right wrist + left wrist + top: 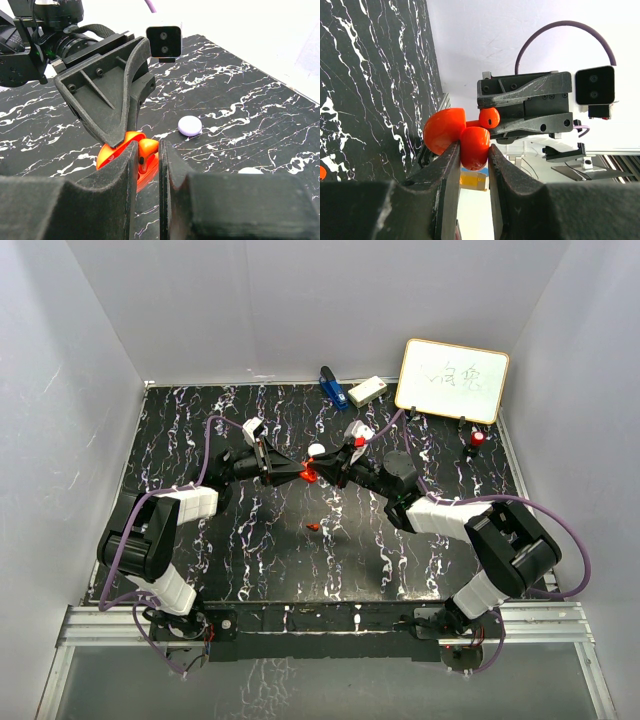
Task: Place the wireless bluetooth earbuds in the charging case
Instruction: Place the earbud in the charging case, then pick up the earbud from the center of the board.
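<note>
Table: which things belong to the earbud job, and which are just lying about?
Job: red case, red earbud, loose small red piece, lilac round case.
Lying about: whiteboard, red-capped marker, blue object, white box.

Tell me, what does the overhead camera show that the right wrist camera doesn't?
Only overhead: the whiteboard, the red-capped marker and a small red piece, likely an earbud, on the table. Both: a lilac round case and the orange earbud that the right gripper pinches, and the left gripper holding the orange case.
</note>
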Controlling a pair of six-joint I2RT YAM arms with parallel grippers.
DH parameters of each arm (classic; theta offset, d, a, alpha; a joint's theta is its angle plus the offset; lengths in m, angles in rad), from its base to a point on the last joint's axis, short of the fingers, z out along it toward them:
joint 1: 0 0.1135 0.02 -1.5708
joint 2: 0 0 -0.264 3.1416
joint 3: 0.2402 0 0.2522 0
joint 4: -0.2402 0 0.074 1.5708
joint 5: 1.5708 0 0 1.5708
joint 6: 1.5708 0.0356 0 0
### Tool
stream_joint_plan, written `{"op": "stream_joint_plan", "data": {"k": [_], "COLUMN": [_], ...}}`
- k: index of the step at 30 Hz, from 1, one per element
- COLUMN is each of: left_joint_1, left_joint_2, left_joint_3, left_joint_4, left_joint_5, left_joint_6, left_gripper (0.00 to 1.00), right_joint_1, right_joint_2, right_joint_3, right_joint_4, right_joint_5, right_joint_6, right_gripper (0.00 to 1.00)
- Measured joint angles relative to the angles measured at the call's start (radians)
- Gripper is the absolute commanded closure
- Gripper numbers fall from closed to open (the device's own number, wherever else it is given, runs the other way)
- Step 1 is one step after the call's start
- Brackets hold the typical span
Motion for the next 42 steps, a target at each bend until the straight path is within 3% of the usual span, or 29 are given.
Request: {"op": "stream_joint_plan", "data": {"k": [13,25,34,42], "left_joint_1": [0.0,-0.002,-0.003,-0.003], "left_joint_2": [0.0,0.0,0.004,0.018], "left_joint_3": [0.0,0.0,0.0,-0.003], "left_joint_4": [0.034,0.059,0.106,0.125], "left_joint_5": [-0.005,-0.036,-0.049,-0.049], "left_joint_6": [-0.049,-0.083,-0.111,-0.119], "left_gripper": [1.0,1.0,1.0,1.0], "right_joint_1": [0.0,0.0,0.0,-0.016], "right_joint_2": [0.0,0.0,-0.027,-0.146], "right_joint_3": [0.0,0.0,0.0,-0.002], "right_joint_4": [0.001,0.009,0.013,-0.002], "right_joint_5": [0.003,0.033,0.068,0.163], "right_joint_6": [0.0,0.024,0.051,0.108], "right_gripper": [1.0,0.64,0.53,0.49]}}
